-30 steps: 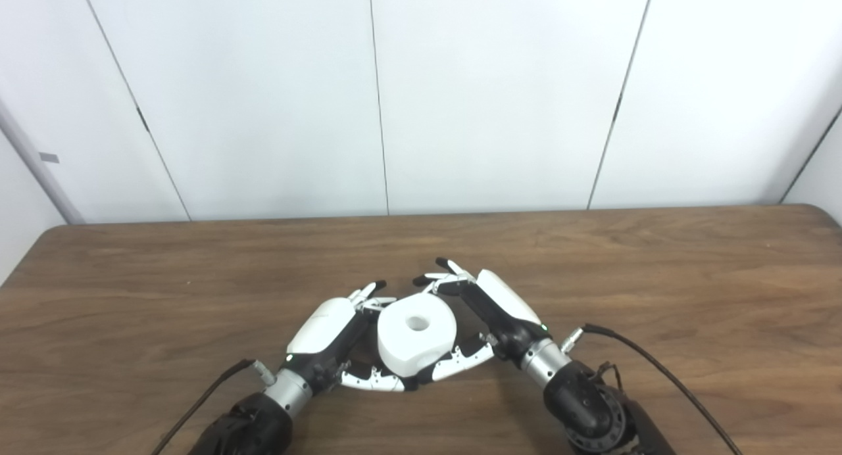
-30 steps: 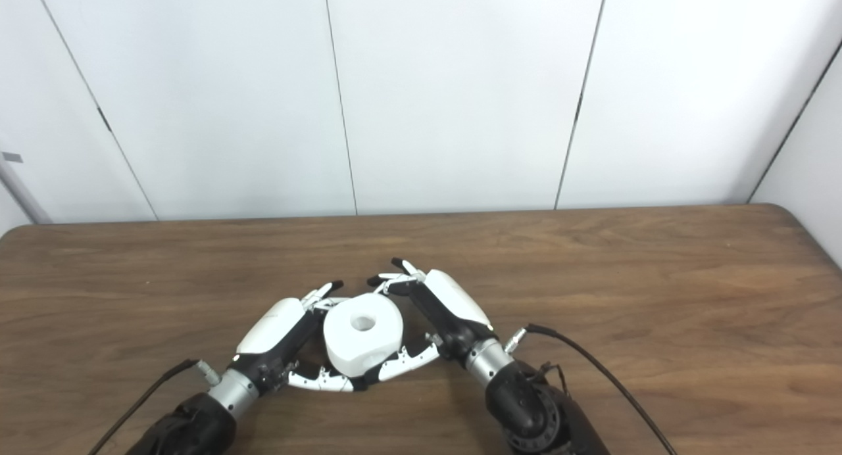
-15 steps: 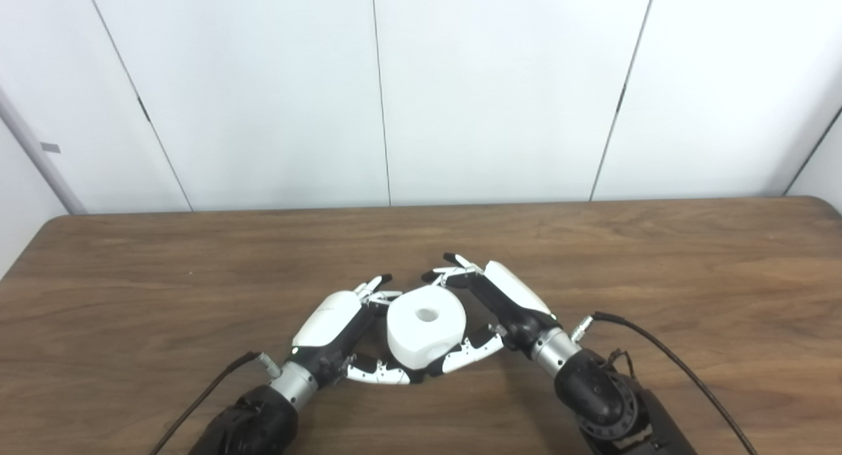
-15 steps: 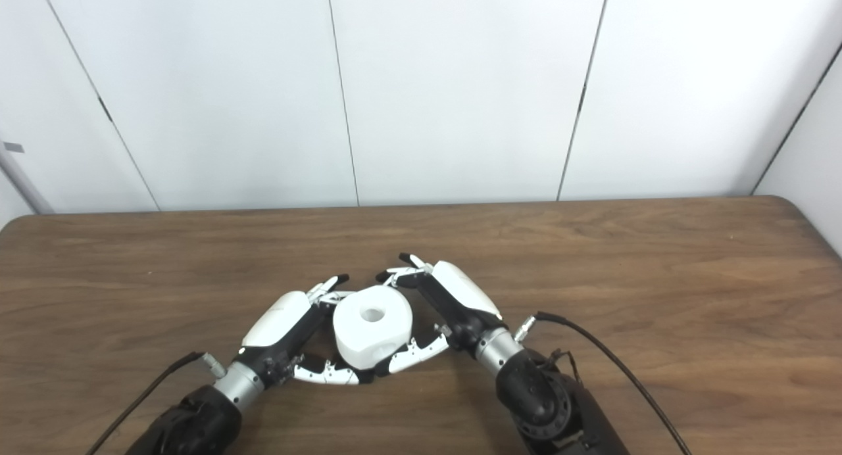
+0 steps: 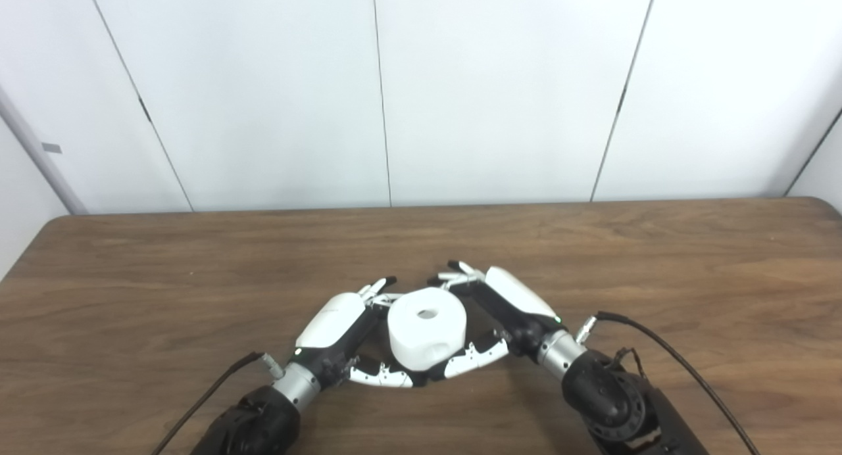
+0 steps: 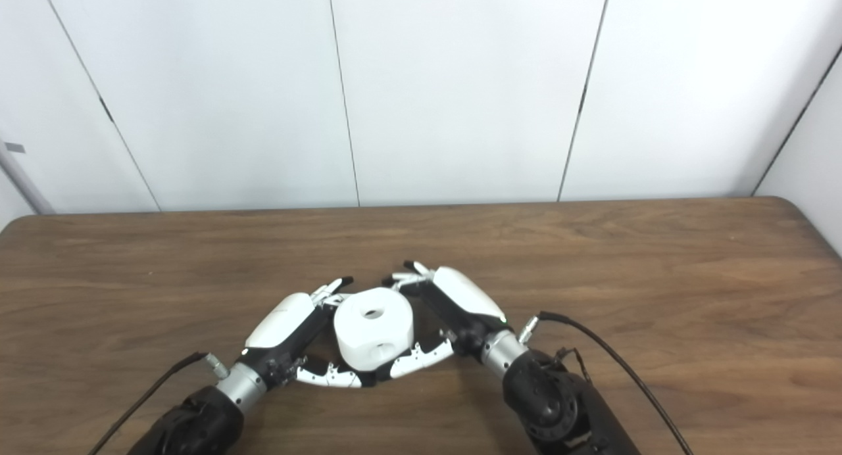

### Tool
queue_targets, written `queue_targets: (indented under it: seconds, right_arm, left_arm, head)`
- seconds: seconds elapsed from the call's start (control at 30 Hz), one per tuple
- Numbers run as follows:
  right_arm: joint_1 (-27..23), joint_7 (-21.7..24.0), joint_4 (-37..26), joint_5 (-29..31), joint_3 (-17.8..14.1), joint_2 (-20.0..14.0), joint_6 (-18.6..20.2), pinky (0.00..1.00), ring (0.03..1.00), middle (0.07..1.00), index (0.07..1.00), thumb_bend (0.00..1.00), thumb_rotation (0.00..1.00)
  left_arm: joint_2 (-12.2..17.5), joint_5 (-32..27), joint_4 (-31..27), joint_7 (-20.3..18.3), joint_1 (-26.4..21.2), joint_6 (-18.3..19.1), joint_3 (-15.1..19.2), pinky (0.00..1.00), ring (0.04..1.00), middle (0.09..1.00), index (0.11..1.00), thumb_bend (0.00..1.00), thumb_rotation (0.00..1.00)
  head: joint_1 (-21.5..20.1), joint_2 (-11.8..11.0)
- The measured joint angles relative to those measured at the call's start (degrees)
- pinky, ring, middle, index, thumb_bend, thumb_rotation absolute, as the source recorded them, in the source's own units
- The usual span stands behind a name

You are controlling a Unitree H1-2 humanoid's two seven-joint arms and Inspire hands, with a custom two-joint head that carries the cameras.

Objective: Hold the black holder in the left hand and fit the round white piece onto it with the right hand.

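Matt white round piece (image 5: 426, 327); wood-grain table (image 5: 658, 264); glossy shelled hands

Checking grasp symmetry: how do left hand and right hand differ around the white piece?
The left hand sits nearer the camera; the right hand reaches farther across the table. The left hand's back tilts up-right, the right hand's up-left, mirrored. Shared: both cup the round white piece, thumbs under its near side, fingers at its far side. No black holder is visible.

Bare table (image 5: 658, 258) surrounds hands; nothing obstructs.
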Motion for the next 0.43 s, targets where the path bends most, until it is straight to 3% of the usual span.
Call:
queue_targets:
  seconds: [0.23, 0.43]
  right_arm:
    - [0.43, 0.64, -1.17, 0.00, -0.12, 0.24, 1.25, 1.00, 1.000, 0.969, 0.882, 0.96, 0.44]
    - [0.53, 0.39, -1.59, 0.13, -0.60, 0.76, 1.23, 1.00, 1.000, 0.985, 0.882, 0.94, 0.43]
  left_arm:
    - [-0.04, -0.01, 0.00, 0.00, 0.02, 0.01, 0.02, 1.00, 1.000, 0.838, 0.482, 0.52, 0.05]
    - [-0.06, -0.01, 0.00, 0.07, 0.04, 0.00, 0.04, 1.00, 1.000, 0.837, 0.482, 0.52, 0.05]
  head:
    - [0.00, 0.09]
    - [-0.09, 0.09]
